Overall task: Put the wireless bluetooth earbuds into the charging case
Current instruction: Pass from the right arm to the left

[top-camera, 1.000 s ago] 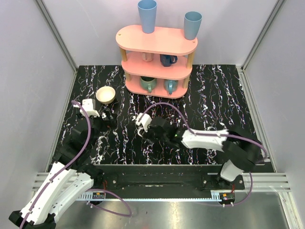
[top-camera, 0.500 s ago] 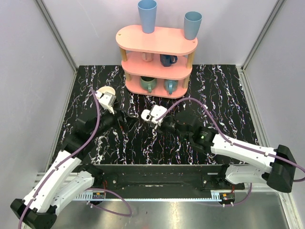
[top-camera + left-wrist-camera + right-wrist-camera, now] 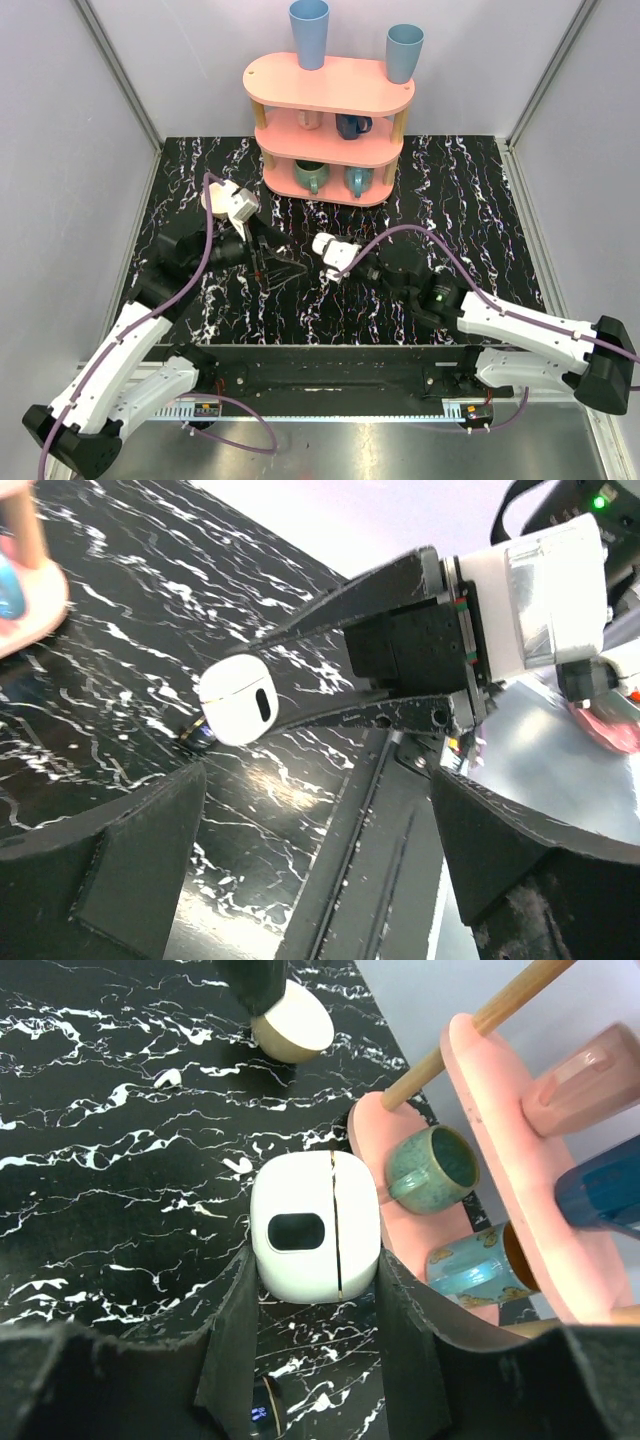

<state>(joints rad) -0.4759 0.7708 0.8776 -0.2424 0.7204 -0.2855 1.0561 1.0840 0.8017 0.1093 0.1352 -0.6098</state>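
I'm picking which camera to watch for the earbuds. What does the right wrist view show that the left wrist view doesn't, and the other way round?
Right wrist only: two earbuds lying loose on the table, and the cream bowl beyond them. Left wrist only: the left gripper, jaws wide open, and the right arm's white wrist block. Both: the white case pinched in the right gripper, above the black marbled table.
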